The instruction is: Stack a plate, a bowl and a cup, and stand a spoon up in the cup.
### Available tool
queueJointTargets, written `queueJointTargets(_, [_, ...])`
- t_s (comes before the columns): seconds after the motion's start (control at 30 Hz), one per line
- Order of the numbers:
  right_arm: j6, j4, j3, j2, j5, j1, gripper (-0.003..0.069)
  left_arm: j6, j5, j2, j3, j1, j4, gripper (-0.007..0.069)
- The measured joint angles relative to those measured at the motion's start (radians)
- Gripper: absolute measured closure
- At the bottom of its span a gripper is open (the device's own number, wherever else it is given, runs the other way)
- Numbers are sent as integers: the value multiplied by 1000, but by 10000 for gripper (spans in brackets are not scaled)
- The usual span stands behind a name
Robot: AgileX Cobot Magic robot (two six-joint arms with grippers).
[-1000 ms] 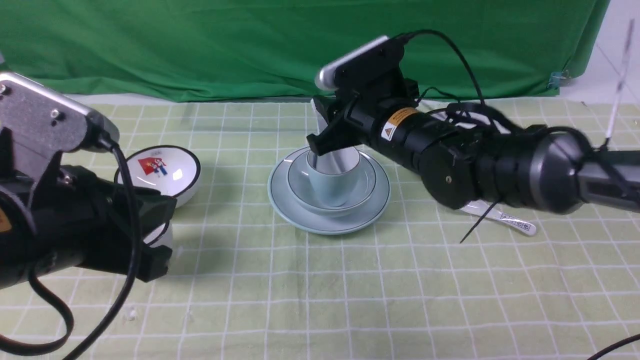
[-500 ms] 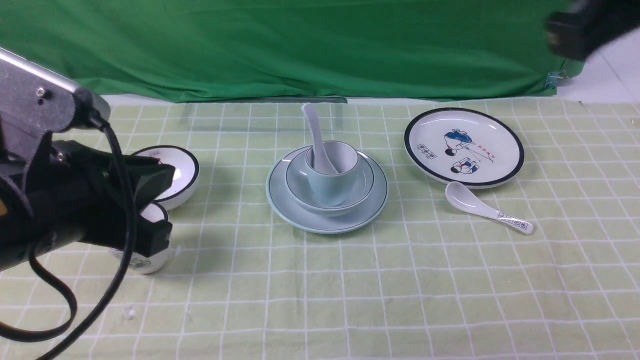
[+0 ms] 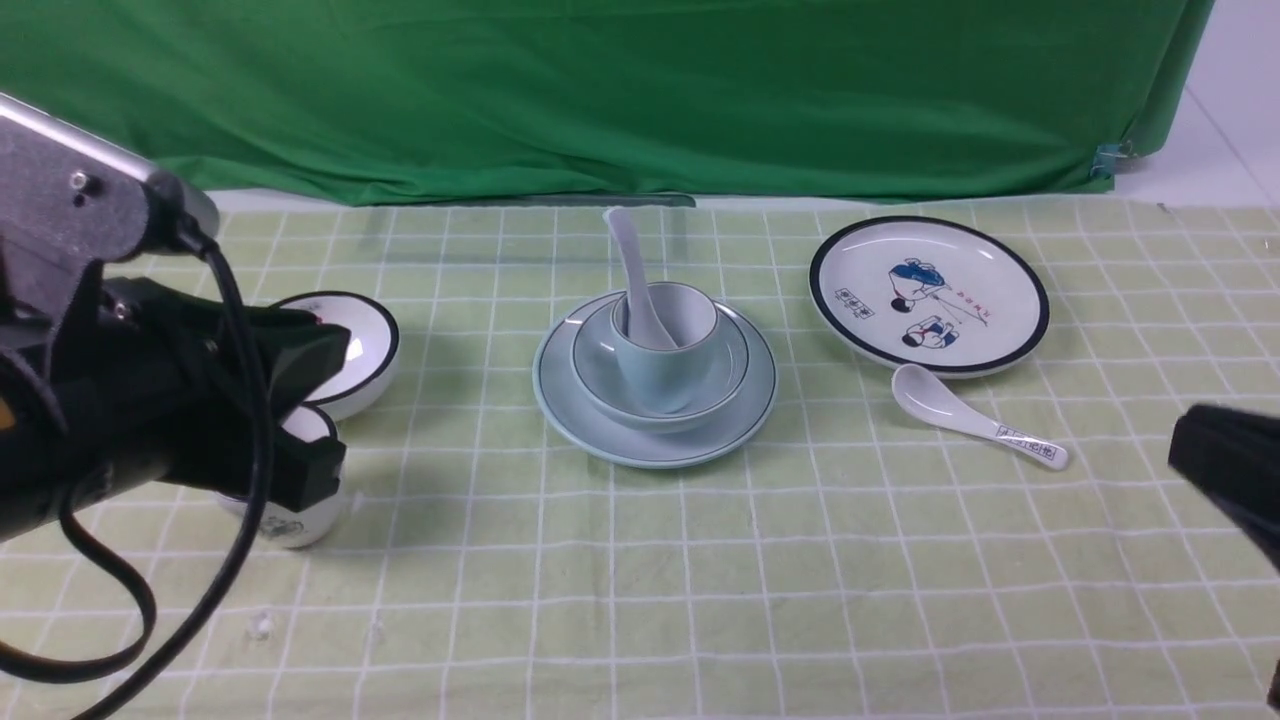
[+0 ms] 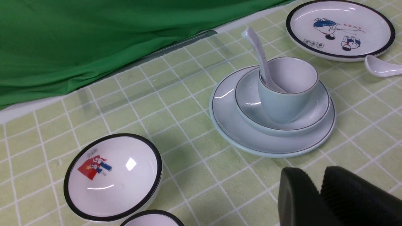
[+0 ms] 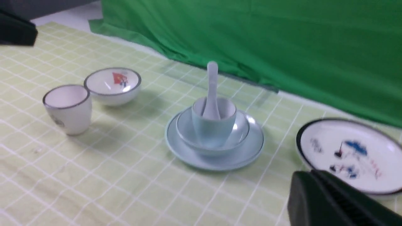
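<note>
Glossy round plate [image 3: 556, 388], bowl [image 3: 596, 366], cup [image 3: 660, 378] nest; curved spoon [image 3: 626, 250] stands inside.

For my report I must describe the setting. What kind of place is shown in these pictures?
Probably a robot test or recording setup, not a home kitchen: a green backdrop cloth hangs behind, a checked tablecloth lies in front, and a robot arm reaches over it.

I find the spoon [image 4: 256, 47] standing tilted in the cup [image 4: 284, 97], the cup in the bowl [image 4: 248, 94], the bowl on the plate [image 4: 226, 106]. My hand [image 4: 318, 180] hangs apart, holding nothing.
</note>
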Motion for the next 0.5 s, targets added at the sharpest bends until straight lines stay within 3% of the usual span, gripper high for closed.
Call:
queueJointTargets(0.33, [36,0,108,-2,-29,-1,625,1,0,0,0,0,0,562])
queueJointTargets(0.5, [-51,-58,241,-98,-252,-20,637,2,-4,0,0,0,0,562])
